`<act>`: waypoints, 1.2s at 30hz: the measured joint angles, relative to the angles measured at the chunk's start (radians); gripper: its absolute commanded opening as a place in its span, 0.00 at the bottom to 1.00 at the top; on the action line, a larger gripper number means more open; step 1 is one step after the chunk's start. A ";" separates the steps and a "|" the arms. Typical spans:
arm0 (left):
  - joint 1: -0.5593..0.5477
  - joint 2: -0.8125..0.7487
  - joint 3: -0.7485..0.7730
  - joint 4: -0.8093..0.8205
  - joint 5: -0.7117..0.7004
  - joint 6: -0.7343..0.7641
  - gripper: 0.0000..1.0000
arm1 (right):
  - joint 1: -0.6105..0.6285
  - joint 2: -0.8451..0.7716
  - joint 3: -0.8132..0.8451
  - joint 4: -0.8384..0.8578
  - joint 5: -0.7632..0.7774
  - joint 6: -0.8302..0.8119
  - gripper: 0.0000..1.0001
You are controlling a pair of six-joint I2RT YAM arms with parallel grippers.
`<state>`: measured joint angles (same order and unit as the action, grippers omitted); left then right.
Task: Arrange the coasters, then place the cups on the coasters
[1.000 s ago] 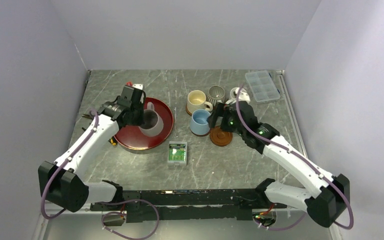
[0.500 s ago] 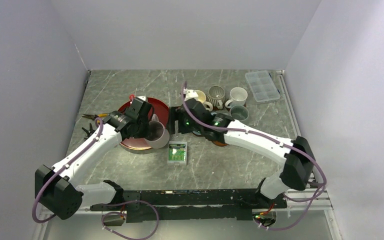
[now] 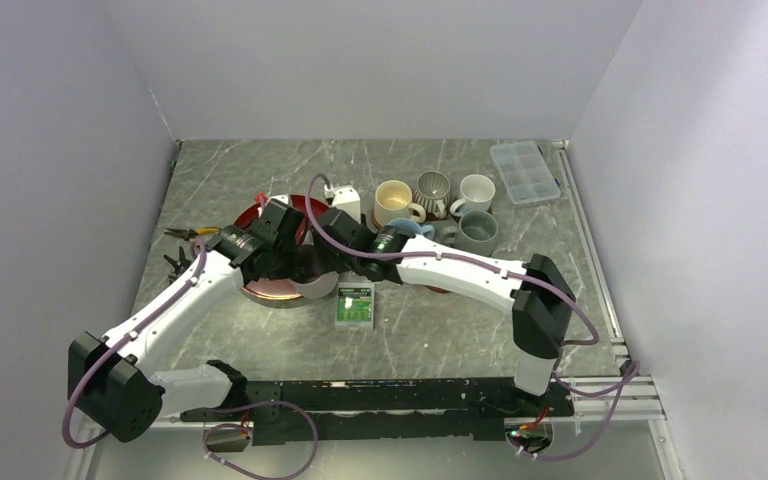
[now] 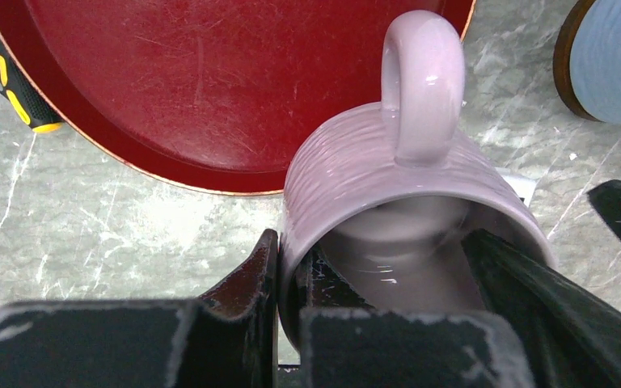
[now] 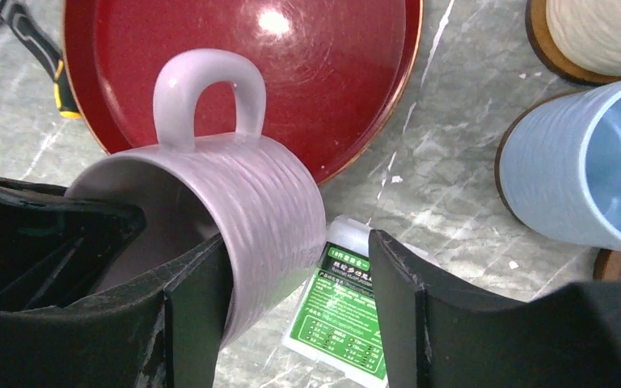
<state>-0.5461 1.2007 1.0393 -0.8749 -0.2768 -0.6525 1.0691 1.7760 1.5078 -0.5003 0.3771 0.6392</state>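
The left gripper [image 4: 281, 273], jaws clenched on the rim wall of the mauve-pink cup [image 4: 372, 170], held it tilted, handle up, at the red tray's [image 4: 170, 97] edge, while the right gripper [image 5: 299, 299] straddled its rim wall, jaws parted, one side not touching.

Background stuff I can see: big dark-red round tray [image 4: 210, 81] flat on grey marbled surface [image 3: 260, 170], left of middle, glossy, scratched inside. Pliers [image 3: 188, 234] with yellow-black handles at tray's left, one handle right up against rim, can't tell if touching. White packet [image 3: 354, 305] with green label lying flat just off tray's near-right rim, print too small for me. Clear compartment box [image 3: 526, 172] way off in far right corner.
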 measured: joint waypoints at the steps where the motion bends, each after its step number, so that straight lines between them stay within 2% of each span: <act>1: -0.001 -0.004 -0.004 0.000 -0.002 -0.003 0.03 | 0.008 0.013 0.008 -0.012 0.018 0.002 0.55; 7: -0.009 -0.016 -0.022 0.013 0.001 -0.023 0.03 | 0.038 0.038 0.032 -0.014 0.058 0.022 0.20; 10: -0.012 -0.019 -0.022 0.028 0.002 -0.030 0.03 | 0.039 0.038 0.033 -0.010 0.081 0.019 0.00; 12: -0.016 -0.025 -0.022 0.045 0.008 -0.033 0.06 | 0.040 0.040 0.032 -0.016 0.100 0.007 0.00; 15: -0.019 -0.039 -0.032 0.065 0.016 -0.028 0.30 | 0.042 0.040 0.024 -0.013 0.121 -0.007 0.00; 17: -0.017 -0.061 -0.047 0.077 0.024 -0.018 0.51 | 0.042 0.034 0.010 -0.010 0.121 -0.014 0.00; 19: -0.014 -0.097 -0.052 0.093 0.048 -0.002 0.68 | 0.038 0.016 -0.027 0.000 0.110 -0.014 0.00; 23: -0.008 -0.203 -0.052 0.113 0.094 0.051 0.88 | 0.011 -0.079 -0.122 0.002 0.109 -0.053 0.00; 26: -0.007 -0.245 -0.033 0.100 0.159 0.118 0.93 | -0.014 -0.181 -0.184 0.015 0.112 -0.109 0.00; 31: -0.007 -0.214 0.085 0.049 0.227 0.200 0.94 | -0.074 -0.373 -0.238 0.024 0.080 -0.200 0.00; 36: 0.040 -0.170 0.181 0.024 0.280 0.283 0.94 | -0.230 -0.546 -0.289 0.010 -0.087 -0.337 0.00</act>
<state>-0.5060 1.0309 1.2205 -0.8505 0.0029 -0.3698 0.8387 1.2297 1.2190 -0.4900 0.2897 0.3019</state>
